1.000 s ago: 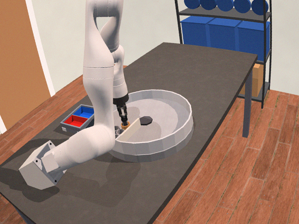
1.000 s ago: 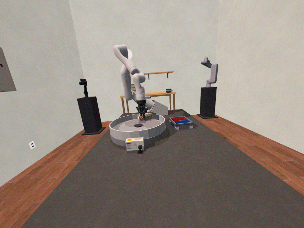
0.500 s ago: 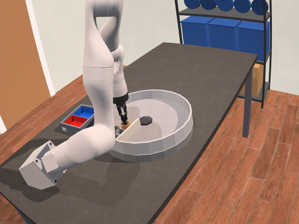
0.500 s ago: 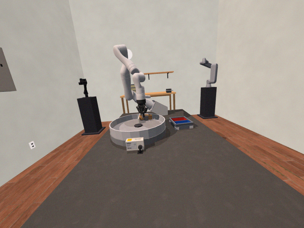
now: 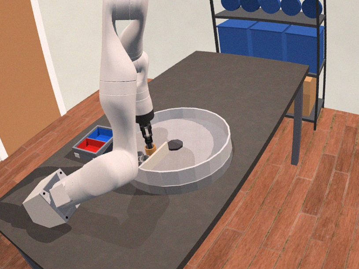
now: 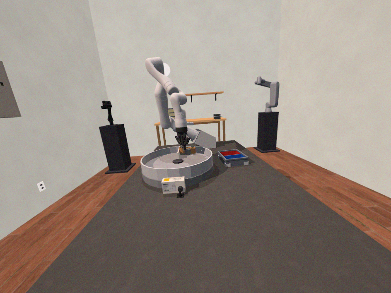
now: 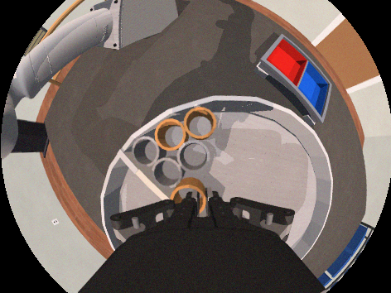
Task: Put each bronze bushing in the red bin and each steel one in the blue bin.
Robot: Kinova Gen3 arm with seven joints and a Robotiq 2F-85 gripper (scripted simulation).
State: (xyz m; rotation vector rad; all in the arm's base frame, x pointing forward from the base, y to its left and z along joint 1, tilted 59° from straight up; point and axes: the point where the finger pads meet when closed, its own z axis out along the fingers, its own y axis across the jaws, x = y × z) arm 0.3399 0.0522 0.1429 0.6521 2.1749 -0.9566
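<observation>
My gripper [image 5: 149, 145] [image 6: 183, 148] [image 7: 202, 194] is shut on the wall of a bronze bushing [image 5: 150, 151] [image 7: 190, 182], held upright just above the turntable [image 5: 184, 176] [image 6: 177, 173] [image 7: 320, 182], near the divider. In the wrist view, two more bronze bushings, one [image 7: 161, 131] beside the other [image 7: 214, 124], stand near the turntable's wall. Three steel bushings stand close by: one [image 7: 184, 150] ahead of the gripper and slightly left, one [image 7: 141, 146] far left, one [image 7: 167, 160] between. The red bin [image 5: 90, 146] [image 6: 229, 152] [image 7: 286, 62] and blue bin [image 5: 101, 135] [image 6: 235, 156] [image 7: 312, 88] look empty.
A pale upright divider [image 5: 155, 156] [image 7: 151, 185] runs from the turntable's wall towards the dark hub [image 5: 175, 144] [image 6: 177, 161]. The turntable has a raised wall all round. A white carton [image 6: 172, 186] and a small black stand [image 6: 180, 192] are beside it on the table.
</observation>
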